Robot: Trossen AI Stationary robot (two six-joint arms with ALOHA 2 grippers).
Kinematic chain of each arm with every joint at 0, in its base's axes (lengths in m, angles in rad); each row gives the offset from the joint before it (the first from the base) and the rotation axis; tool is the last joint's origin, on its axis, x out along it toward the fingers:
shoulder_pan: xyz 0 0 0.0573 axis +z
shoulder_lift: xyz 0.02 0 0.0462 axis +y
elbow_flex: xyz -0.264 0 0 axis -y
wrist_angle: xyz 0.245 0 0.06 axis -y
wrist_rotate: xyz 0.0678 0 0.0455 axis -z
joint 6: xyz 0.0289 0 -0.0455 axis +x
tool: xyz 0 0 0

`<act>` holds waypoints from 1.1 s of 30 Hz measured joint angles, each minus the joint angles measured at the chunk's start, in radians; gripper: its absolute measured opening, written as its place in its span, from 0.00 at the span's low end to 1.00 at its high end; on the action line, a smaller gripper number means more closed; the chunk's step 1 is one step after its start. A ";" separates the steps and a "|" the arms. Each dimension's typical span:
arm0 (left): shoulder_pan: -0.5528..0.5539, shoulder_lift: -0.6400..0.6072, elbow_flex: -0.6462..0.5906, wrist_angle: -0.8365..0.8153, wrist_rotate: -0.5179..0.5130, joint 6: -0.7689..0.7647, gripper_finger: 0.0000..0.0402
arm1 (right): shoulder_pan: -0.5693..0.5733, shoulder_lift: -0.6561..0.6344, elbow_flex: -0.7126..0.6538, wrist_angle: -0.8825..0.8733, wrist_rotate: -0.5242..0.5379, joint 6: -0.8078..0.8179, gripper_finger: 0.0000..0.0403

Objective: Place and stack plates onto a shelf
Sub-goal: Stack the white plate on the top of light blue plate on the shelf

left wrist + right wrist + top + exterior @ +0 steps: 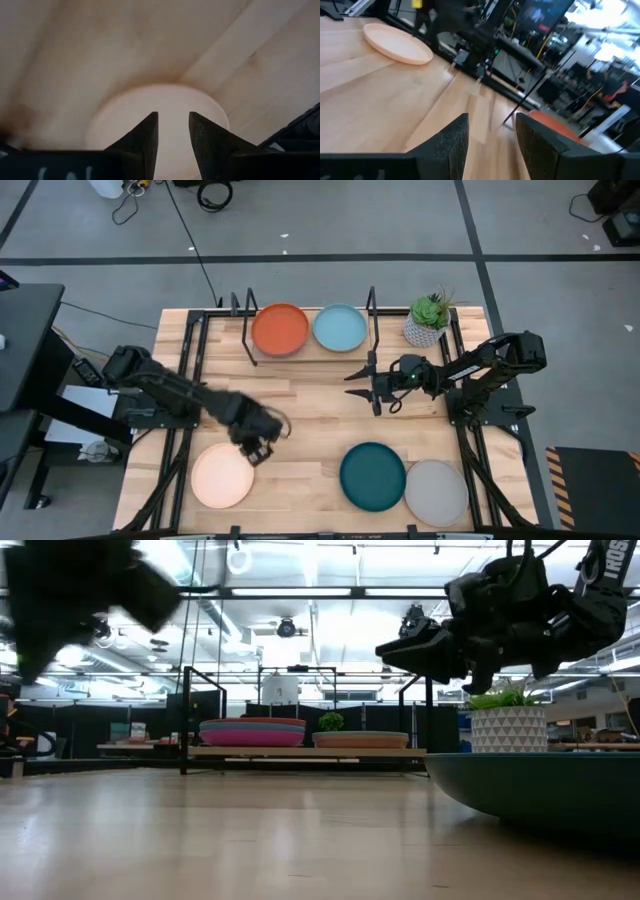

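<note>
My left gripper [258,450] [173,120] hovers open above the far right rim of the cream plate [222,476] [150,112], which lies flat on the table near the near edge. My right gripper [362,392] [492,120] is open and empty in the air just in front of the shelf [310,358] [300,751], pointing toward the table's left. Two stacks sit on the shelf, one topped by an orange plate [280,330], the other by a light blue plate [340,328]. In the low view a magenta plate [252,738] shows in the left stack. The dark teal plate [372,475] and grey plate [436,492] lie flat near the right near corner.
A potted plant [428,320] stands at the shelf's right end, close behind my right arm. The shelf's black upright frames [372,310] rise at each end. Bare tabletop [310,430] lies between the shelf and the near row of plates.
</note>
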 joint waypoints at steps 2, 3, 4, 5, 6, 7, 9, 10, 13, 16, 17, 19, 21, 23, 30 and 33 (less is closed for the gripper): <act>-0.055 0.000 -0.039 0.071 0.001 -0.130 0.29 | -0.002 0.000 0.000 0.021 0.000 -0.024 0.42; -0.079 0.000 -0.057 0.115 0.001 -0.208 0.29 | -0.006 0.000 0.000 0.030 0.000 -0.038 0.42; -0.102 0.000 -0.074 0.157 0.000 -0.295 0.29 | -0.009 0.000 0.000 0.035 0.000 -0.053 0.42; -0.119 0.000 -0.088 0.201 -0.001 -0.372 0.29 | -0.014 0.000 0.000 0.040 0.000 -0.062 0.42; -0.133 0.000 -0.102 0.249 -0.001 -0.430 0.29 | -0.021 0.000 0.000 0.048 -0.002 -0.069 0.42; -0.142 0.000 -0.112 0.294 -0.004 -0.474 0.29 | -0.029 0.000 0.000 0.059 -0.010 -0.075 0.42; -0.152 0.000 -0.126 0.336 -0.031 -0.547 0.29 | -0.048 0.000 0.000 0.080 -0.038 -0.083 0.42; -0.154 0.000 -0.130 0.340 -0.052 -0.582 0.29 | -0.060 0.000 0.000 0.088 -0.061 -0.084 0.42; -0.155 0.000 -0.142 0.352 -0.082 -0.683 0.29 | -0.096 0.000 0.000 0.107 -0.146 -0.084 0.42; -0.155 0.000 -0.142 0.359 -0.083 -0.746 0.29 | -0.127 0.003 0.000 0.126 -0.209 -0.081 0.42; -0.155 0.000 -0.142 0.358 -0.083 -0.765 0.29 | -0.136 0.006 0.000 0.130 -0.219 -0.080 0.42; -0.155 0.000 -0.142 0.358 -0.083 -0.802 0.29 | -0.147 0.006 0.000 0.132 -0.229 -0.080 0.42; -0.155 0.010 -0.142 0.365 -0.082 -0.830 0.29 | -0.156 0.006 0.000 0.132 -0.239 -0.073 0.42; -0.155 0.030 -0.142 0.377 -0.077 -0.850 0.29 | -0.163 0.006 0.000 0.136 -0.245 -0.066 0.42; -0.155 0.096 -0.139 0.410 0.012 -0.874 0.29 | -0.164 0.006 0.000 0.136 -0.247 -0.060 0.42; -0.160 0.111 -0.138 0.411 0.026 -0.867 0.29 | -0.165 0.006 0.000 0.135 -0.247 -0.057 0.42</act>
